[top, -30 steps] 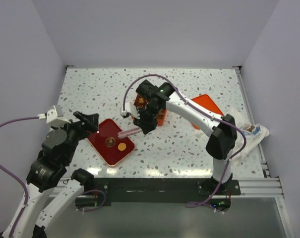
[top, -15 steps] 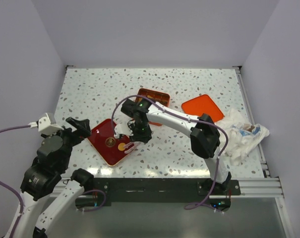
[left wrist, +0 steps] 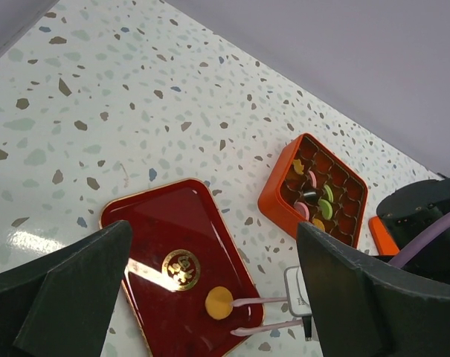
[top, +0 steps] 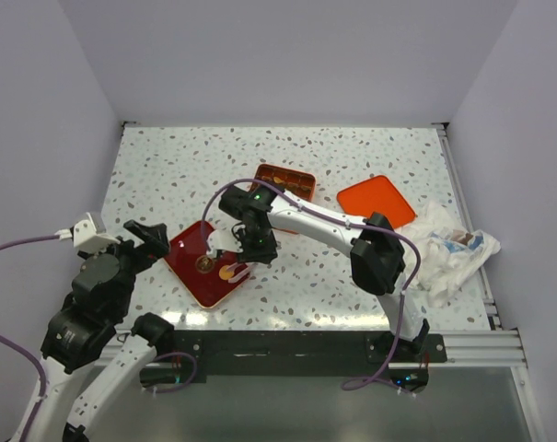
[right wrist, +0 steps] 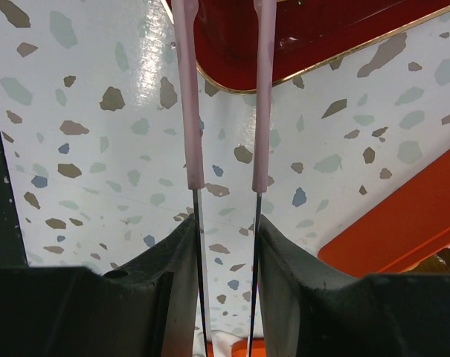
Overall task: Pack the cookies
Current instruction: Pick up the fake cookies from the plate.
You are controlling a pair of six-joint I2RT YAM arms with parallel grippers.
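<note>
An orange cookie [left wrist: 219, 301] lies flat on the red tray [left wrist: 146, 234], toward the tray's right side. The other cookies [left wrist: 316, 202] sit in compartments of the box [left wrist: 273, 199], farther off and to the right. The right gripper [right wrist: 226, 236] is clamped on tweezers [right wrist: 189, 104], whose pink prongs stand apart and reach over the tray's rim from the right. In the left wrist view one prong tip seems to touch the cookie's rim and the other lies just nearer, so the disc is not plainly between them. The right wrist view cuts the tips off.

The main risk is a push instead of a pinch. If the prongs close now, one tip would probably nudge the thin disc and send it skating over the glossy tray. If they come in too low, they could scrape the tray or shove it across the table [top: 168, 175]. The left gripper [top: 155, 236] hovers left of the tray, fingers apart and holding nothing, so nothing steadies the tray. A grip on the rim alone could let the cookie swivel or drop on the way to the box. The compartments look small, so a tilted cookie may hang on a partition.
</note>
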